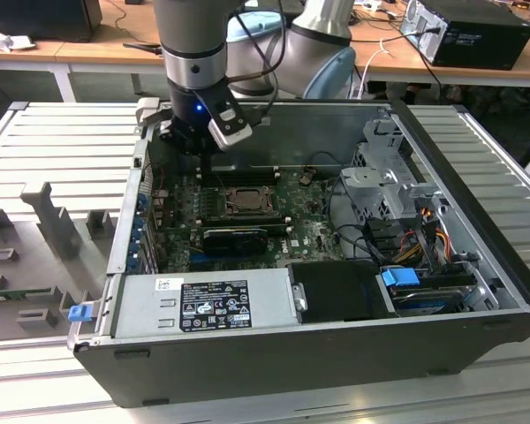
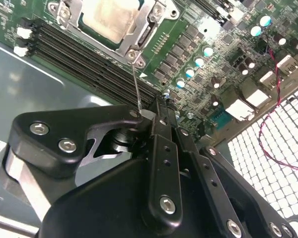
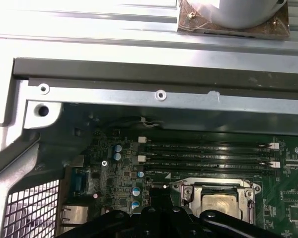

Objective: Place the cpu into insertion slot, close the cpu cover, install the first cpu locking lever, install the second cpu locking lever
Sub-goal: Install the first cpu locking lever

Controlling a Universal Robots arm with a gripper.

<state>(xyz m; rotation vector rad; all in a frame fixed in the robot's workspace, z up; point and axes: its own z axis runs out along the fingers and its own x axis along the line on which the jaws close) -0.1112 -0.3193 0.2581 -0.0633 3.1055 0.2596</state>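
Well, from the exterior view I see the arm reaching down into the open computer case on the ribbed metal desk, with the gripper low over the board's far corner. The cpu lies in the insertion slot mid-board, a little way from the gripper.

On the second wrist view the cpu shows its pale face through the cpu cover, which lies flat around it. A thin locking lever runs from the socket's corner to the gripper, whose fingers are drawn together. I cannot tell whether they pinch the lever or merely touch it.

On the first wrist view the gripper sits just beside the covered cpu, below the memory slots.
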